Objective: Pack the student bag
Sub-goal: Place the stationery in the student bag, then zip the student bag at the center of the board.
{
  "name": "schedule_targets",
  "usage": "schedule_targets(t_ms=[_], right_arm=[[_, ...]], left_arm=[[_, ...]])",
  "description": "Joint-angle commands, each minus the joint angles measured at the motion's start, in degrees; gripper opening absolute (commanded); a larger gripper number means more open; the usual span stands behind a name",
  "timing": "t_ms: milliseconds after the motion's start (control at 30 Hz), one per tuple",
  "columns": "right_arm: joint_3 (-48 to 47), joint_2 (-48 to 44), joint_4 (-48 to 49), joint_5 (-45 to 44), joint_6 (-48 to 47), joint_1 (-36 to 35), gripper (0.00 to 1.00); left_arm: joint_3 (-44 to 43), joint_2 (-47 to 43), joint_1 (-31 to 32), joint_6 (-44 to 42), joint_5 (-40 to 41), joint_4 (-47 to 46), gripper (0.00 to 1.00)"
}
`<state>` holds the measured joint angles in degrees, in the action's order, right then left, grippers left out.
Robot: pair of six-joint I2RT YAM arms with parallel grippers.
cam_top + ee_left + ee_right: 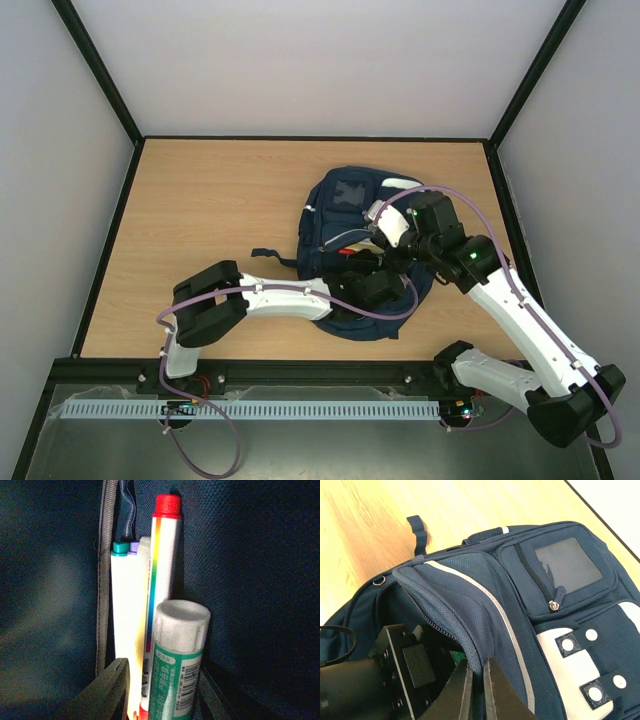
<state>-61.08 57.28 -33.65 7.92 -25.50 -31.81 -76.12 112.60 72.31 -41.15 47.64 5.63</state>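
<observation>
The navy student bag (345, 205) lies on the wooden table with its main compartment open. My right gripper (477, 664) is shut on the edge of the bag's flap (470, 605) and holds it up; the flap carries a white stripe. My left gripper (162, 692) is inside the bag (250, 580). Its fingers (107, 690) stand apart on either side of a green-labelled glue stick (177, 660) with a white cap. Behind the stick stand a rainbow-striped marker (162, 555) with a red cap and white pens (125, 595) with teal and purple caps. In the top view the left gripper (368, 283) reaches into the opening.
The bag's front shows a zip pocket with a clear window (565, 565) and a white patch with dots (580, 675). A dark strap (419, 530) trails onto the table (200, 220). Black frame rails (110, 240) border the table.
</observation>
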Motion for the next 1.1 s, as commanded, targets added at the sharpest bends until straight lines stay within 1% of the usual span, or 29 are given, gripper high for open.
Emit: schedule_targets(t_ms=[0,200,300,400,500,600,767,867,967,1067], right_arm=[[0.74,-3.17,2.02,5.0,1.3,-0.97,0.01],[2.28,-3.85,3.03,5.25,1.61,-0.97,0.01],[2.62,-3.9,3.56,4.61,1.5,-0.97,0.01],[2.71,-4.25,3.76,4.72,1.58,-0.97,0.01],[2.69,-4.3,3.78,4.28,1.44,-0.97,0.01],[2.96,-4.43,3.85,3.57,1.09,-0.97,0.01],[6.02,-4.55,5.1,3.09,0.73,-0.97,0.01],[8.13,-4.28,5.85,3.02,0.59,-0.97,0.01],[11.01,-4.22,6.72,2.58,-0.55,-0.97,0.01],[15.0,-3.98,7.78,1.04,-2.62,-0.97,0.02]], left_arm=[[-2.77,-0.45,-2.76,1.49,-0.14,0.59,0.39],[-0.46,-4.7,0.57,2.31,1.72,1.03,0.48],[-0.43,-6.92,3.18,3.34,2.95,2.88,0.5],[-0.21,-8.85,6.0,4.83,4.82,5.28,0.54],[0.3,-10.57,8.22,8.06,6.04,8.95,0.56],[3.02,-13.46,11.71,13.1,7.4,11.75,0.56],[8.33,-18.29,18.77,23.4,6.77,16.55,0.56],[10.7,-19.55,22.09,32.03,6.38,21.13,0.55],[13.36,-21.74,23.56,41.55,3.64,23.74,0.55],[18.57,-27.04,23.16,48.22,-0.46,19.72,0.56]])
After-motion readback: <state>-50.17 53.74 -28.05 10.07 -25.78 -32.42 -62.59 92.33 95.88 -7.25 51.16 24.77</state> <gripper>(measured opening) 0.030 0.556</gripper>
